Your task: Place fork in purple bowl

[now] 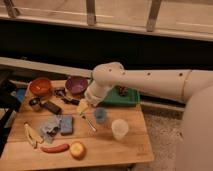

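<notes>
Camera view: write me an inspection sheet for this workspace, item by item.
Surface: wooden table, most items on its left half.
Job's things: fork lies flat on the table, left of the blue cup; purple bowl sits upright at the back, beside the orange-red bowl.
Clutter: green tray, pale cup, blue sponge, black-handled utensil, round yellow fruit.
Grippers: tool hangs high between the purple bowl and the fork, near the fork's far end.
Cables: nothing seen.
Surroundings: dark wall behind the table.
</notes>
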### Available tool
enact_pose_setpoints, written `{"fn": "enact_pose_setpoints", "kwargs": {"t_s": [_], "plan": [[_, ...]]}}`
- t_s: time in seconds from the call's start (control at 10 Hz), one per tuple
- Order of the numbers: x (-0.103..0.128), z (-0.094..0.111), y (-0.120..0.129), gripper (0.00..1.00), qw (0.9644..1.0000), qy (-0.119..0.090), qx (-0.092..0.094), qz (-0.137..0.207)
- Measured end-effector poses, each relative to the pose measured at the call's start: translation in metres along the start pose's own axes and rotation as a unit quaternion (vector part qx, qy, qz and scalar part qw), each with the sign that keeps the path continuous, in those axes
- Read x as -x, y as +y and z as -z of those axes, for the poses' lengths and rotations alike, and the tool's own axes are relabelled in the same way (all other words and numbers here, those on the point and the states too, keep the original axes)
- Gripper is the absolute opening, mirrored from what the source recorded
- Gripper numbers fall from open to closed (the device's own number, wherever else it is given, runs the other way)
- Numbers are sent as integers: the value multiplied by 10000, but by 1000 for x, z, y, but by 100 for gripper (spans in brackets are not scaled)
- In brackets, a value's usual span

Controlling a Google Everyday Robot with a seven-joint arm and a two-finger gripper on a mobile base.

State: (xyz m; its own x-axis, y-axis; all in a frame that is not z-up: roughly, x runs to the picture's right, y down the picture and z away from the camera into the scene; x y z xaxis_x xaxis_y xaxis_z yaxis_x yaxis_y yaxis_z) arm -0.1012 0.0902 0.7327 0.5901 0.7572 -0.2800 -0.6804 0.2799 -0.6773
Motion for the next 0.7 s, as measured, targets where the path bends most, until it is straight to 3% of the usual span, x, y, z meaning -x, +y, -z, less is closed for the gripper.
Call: {"fn": "enact_pose_setpoints", "kwargs": {"t_s": [0.2,0.4,0.7], "plan": [[14,-32,25,66,9992,209,164,310],[11,-59,41,66,9975,357,232,565],[10,-62,42,66,9973,339,213,615]]}}
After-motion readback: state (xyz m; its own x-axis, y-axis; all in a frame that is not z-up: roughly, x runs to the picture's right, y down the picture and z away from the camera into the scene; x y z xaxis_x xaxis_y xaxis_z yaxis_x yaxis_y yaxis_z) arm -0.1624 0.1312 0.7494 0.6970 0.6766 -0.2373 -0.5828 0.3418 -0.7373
